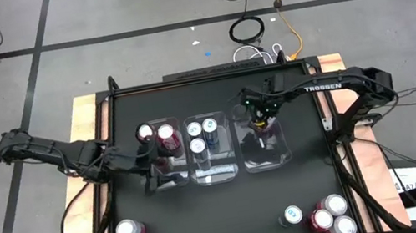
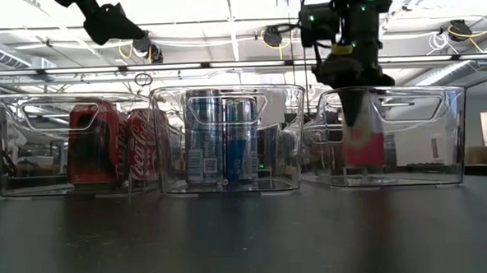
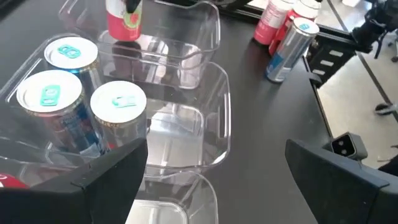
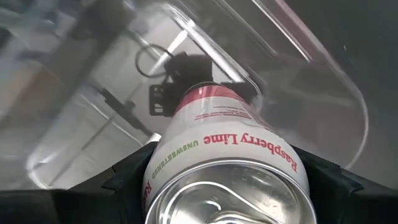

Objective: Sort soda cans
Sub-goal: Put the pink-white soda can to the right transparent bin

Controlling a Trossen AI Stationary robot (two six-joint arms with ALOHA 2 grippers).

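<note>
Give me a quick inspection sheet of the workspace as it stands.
Surface: black table, three clear bins in a row.
Job's things: red cans in left bin, blue cans in middle bin, pink can in right bin; loose cans at the near edge.
Clutter: nothing seen.
Grippers: right gripper holds the pink can inside the right bin; left gripper open by the left bin.
Cables: coils on floor.
Surroundings: lab room.
</note>
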